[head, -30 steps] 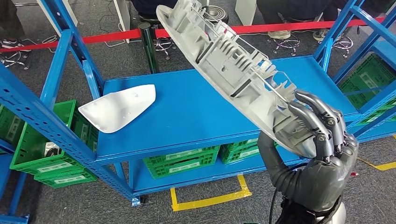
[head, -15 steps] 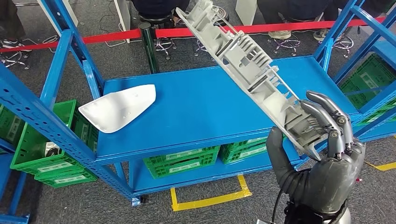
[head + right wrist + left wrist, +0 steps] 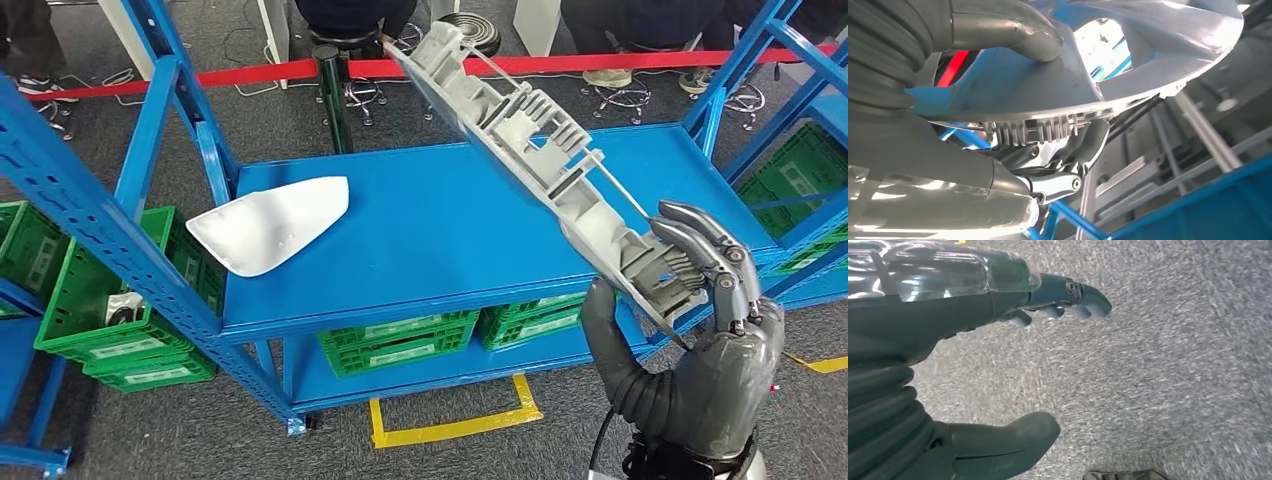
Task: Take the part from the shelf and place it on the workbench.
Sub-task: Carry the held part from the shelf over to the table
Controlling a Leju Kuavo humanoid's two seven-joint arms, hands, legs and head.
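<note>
The long grey part [image 3: 540, 170] is gripped at its near end by the right hand [image 3: 715, 340] (fingers over its ribbed face, thumb beneath), slanting up and away from it above the blue workbench [image 3: 420, 230].

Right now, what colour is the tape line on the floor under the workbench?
Yellow: the tape line shows best in the head view.

Long ribbed plastic part [image 3: 540, 165] light grey, glossy silver on its smooth face [image 3: 1128, 65]. Dark grey right hand [image 3: 700, 340]; left hand [image 3: 973, 340] dark grey-green. Flat metal workbench [image 3: 420, 250] bright blue. Curved panel [image 3: 270, 222] white. Slotted crates [image 3: 100, 320] green. Barrier tape [image 3: 260, 72] red. Floor tape [image 3: 450, 428] yellow. Carpet [image 3: 1173, 365] speckled grey.
</note>
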